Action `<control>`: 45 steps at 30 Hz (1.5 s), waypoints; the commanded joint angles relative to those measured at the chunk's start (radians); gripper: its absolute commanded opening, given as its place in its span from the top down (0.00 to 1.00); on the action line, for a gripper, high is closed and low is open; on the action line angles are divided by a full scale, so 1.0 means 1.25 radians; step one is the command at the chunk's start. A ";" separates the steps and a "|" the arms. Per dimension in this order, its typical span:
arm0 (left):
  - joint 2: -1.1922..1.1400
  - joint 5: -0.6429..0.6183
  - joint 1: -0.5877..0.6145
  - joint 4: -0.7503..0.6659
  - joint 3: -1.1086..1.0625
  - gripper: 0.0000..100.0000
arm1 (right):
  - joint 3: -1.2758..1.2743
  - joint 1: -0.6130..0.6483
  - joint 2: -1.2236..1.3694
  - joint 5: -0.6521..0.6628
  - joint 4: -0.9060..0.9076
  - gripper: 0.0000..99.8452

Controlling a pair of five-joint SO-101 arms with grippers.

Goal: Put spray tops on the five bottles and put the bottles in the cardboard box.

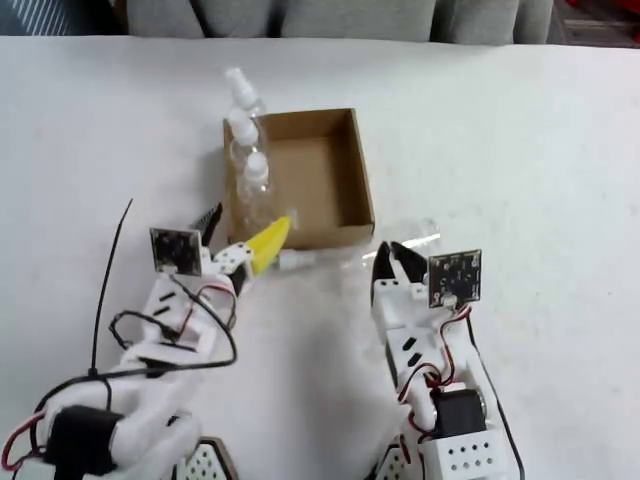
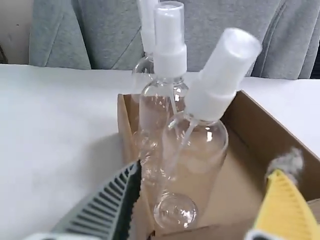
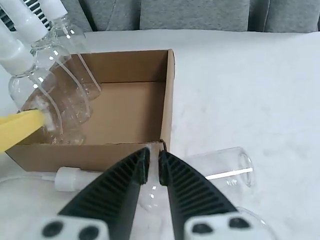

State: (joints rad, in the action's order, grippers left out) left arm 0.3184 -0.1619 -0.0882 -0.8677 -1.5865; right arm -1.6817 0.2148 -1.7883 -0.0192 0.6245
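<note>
- Left gripper: jaws spread wide, nothing clamped. The yellow finger sits over the front wall of the cardboard box, and the grey ribbed finger sits outside the box's left wall. The box's near left corner lies between them.
- Right gripper: black fingers drawn almost together with only a thin slit between them, nothing held. It is low over the table, just off the box's near right corner.
- Cardboard box: open-topped, mid-table, ahead of both arms.
- Nearest capped bottle: clear, white spray top fitted, in the box's near left corner, leaning. The yellow finger's fuzzy tip is close against it; I cannot tell whether they touch.
- Middle capped bottle: clear, spray top fitted, upright along the box's left wall just behind the nearest one.
- Far capped bottle: clear, spray top fitted, at the box's far left corner.
- Uncapped bottle: clear, lying on its side on the table just beside the right gripper, outside the box.
- Loose spray top: white, lying on the table against the foot of the box's front wall, its thin tube trailing away from the right gripper.
</note>
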 commanded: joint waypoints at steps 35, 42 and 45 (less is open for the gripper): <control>0.587 0.101 0.145 0.744 -0.077 0.97 | -0.006 -0.006 -0.012 0.038 0.023 0.98; 0.596 0.177 0.143 0.842 -0.077 0.97 | -0.006 -0.012 -0.012 0.038 0.023 0.98; 0.596 0.203 0.143 0.878 -0.077 0.97 | -0.006 -0.017 -0.012 0.038 0.025 0.98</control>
State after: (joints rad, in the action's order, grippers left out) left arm 1.0426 0.0468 0.0882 0.1818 -1.6817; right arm -1.6817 0.2148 -1.7883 0.0176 0.6521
